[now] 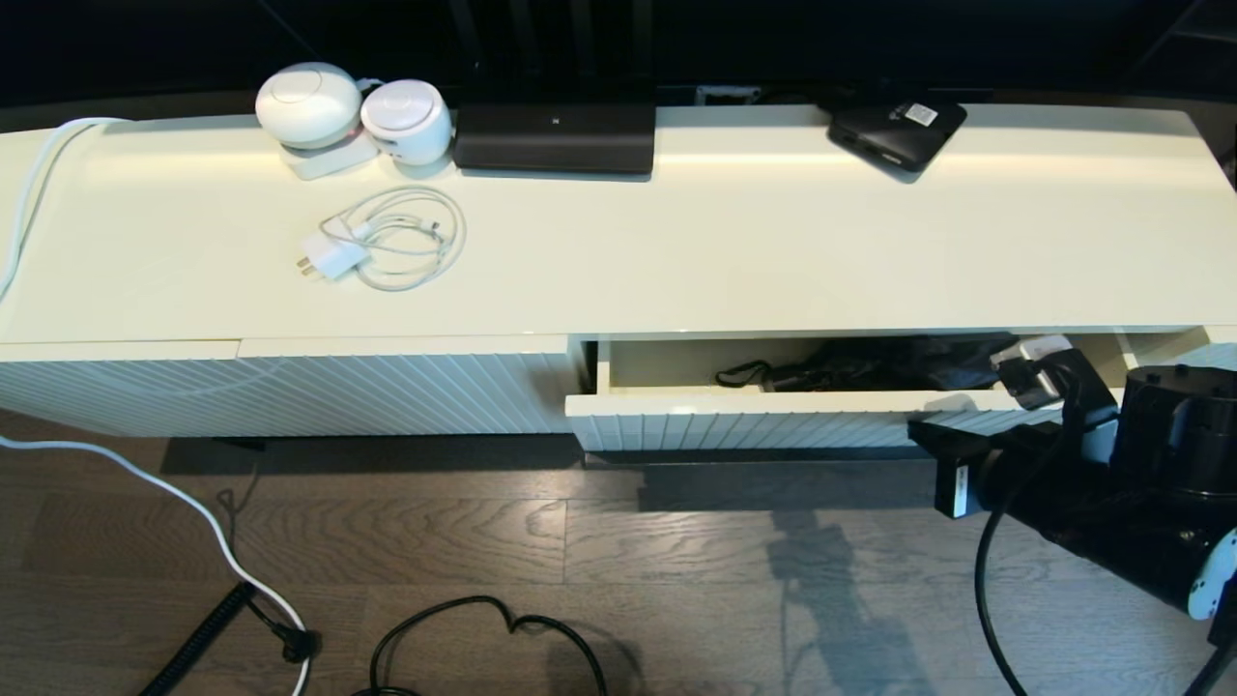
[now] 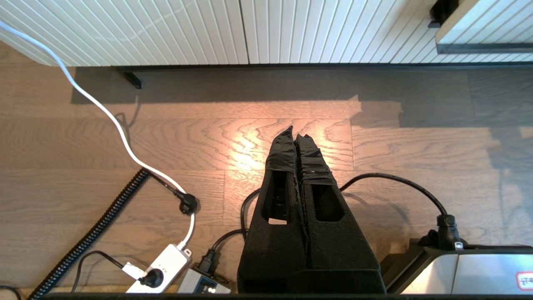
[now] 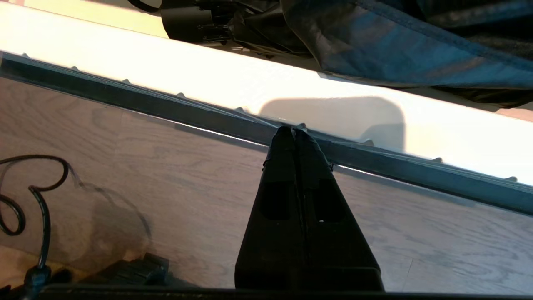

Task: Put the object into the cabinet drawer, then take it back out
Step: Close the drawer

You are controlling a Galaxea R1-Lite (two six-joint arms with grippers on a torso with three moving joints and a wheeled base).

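The cabinet drawer (image 1: 734, 420) stands partly pulled out at the cabinet's right half, its ribbed front facing me. Inside lies the black folding umbrella (image 1: 870, 365), with its wrist loop toward the left and bunched fabric toward the right. The right wrist view shows the umbrella (image 3: 374, 46) and its short handle (image 3: 183, 23) just behind the drawer's front edge (image 3: 208, 75). My right gripper (image 3: 295, 130) is shut and empty, its tips at the drawer's ribbed front (image 3: 166, 106); in the head view the right gripper (image 1: 918, 430) sits at the drawer front's right part. My left gripper (image 2: 295, 132) hangs shut over the floor.
On the cabinet top (image 1: 773, 251) are two white round devices (image 1: 309, 101), a white charger with coiled cable (image 1: 387, 246), a black router (image 1: 556, 135) and a flat black box with a sticker (image 1: 899, 130). Cables (image 1: 464, 628) and a power strip (image 2: 162, 266) lie on the floor.
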